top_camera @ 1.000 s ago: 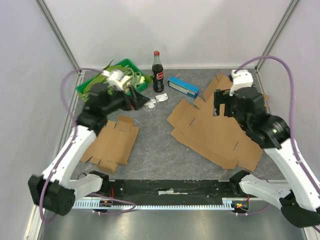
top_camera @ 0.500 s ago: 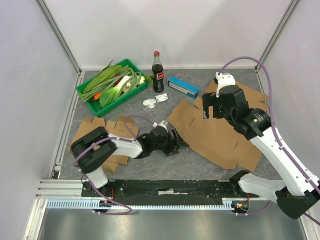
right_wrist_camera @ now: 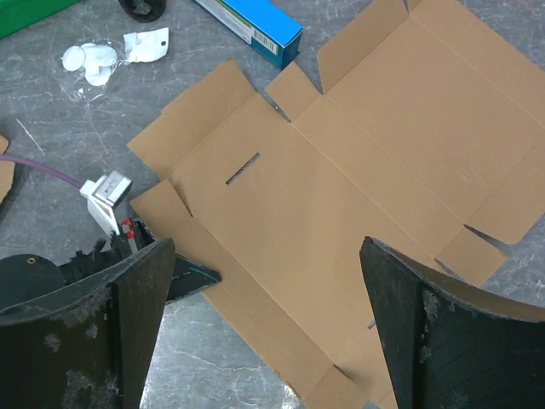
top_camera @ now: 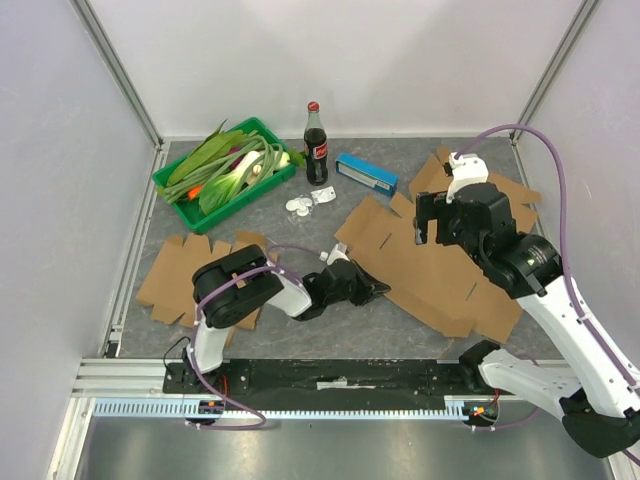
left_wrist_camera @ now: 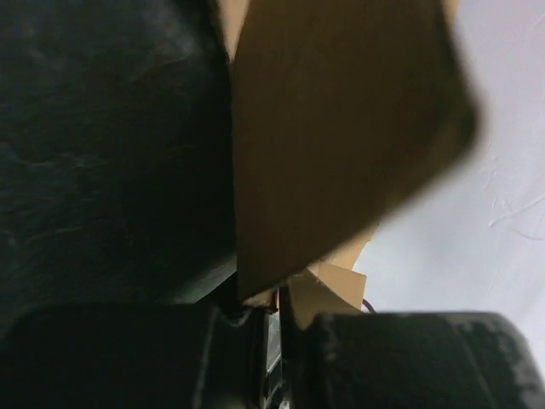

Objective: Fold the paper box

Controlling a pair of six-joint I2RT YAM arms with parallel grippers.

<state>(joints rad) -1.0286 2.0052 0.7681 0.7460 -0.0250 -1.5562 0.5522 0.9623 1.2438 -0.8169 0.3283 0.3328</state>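
At the cardboard sheet (top_camera: pixel 420 265) edge, left end effector (top_camera: pixel 376 291) has slid rightward.

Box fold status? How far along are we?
Done: nothing folded yet; the cardboard sheet lies flat, with its flaps spread out.
In hand: the left gripper seems to pinch a flap at the sheet's edge, and the right gripper hovers open above the sheet.
Left: all the folding, walls and flaps alike.
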